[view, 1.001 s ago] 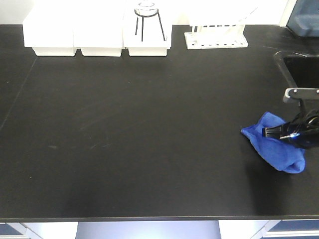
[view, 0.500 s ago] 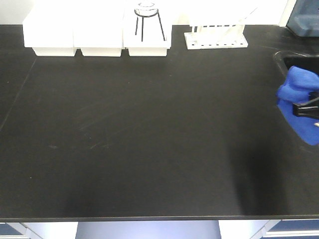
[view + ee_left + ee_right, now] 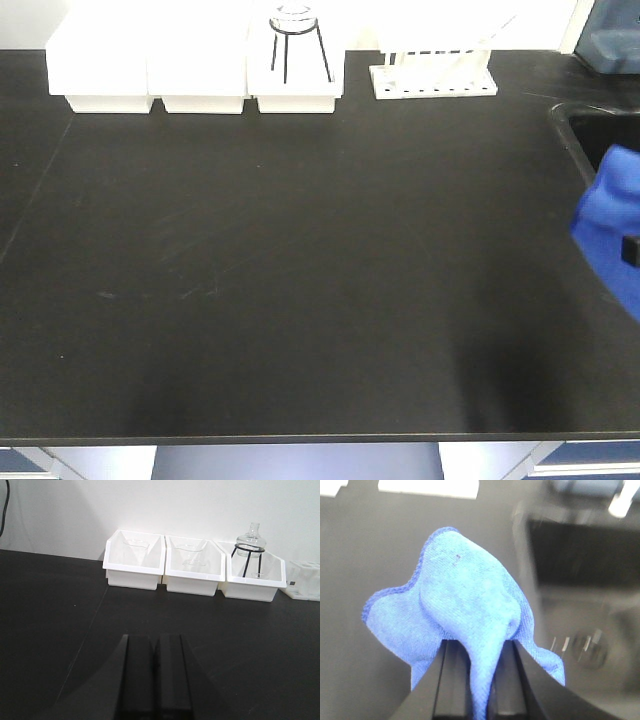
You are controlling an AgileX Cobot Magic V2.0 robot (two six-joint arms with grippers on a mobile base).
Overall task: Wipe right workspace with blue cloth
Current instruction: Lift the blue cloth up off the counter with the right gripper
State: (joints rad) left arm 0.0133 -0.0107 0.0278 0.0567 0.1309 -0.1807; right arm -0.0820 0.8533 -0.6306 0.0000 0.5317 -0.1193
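Pinched in the right gripper, between two black fingers narrowed onto a bunched fold: the blue cloth. Draped forward and out to both sides of those fingers, wrinkled, with a darker stitched hem along the left edge. From the front, at the far right edge of the black countertop, just beside the near rim of the sink, blurred and partly cut off by the frame, with only a small black piece of the gripper showing against the blue. Contact between cloth and surface below: none, the cloth is lifted clear. Behind the cloth in the right wrist view, blurred counter and the sink basin with a round drain. Along the back of the counter, three white bins in a row, side by side and close together. In the rightmost bin, a glass flask upright on a black wire stand. Just to the right of that, a white test-tube rack. Left gripper well above the counter, well in front of the bins and well apart from the cloth, black fingers pressed flat together with no gap.
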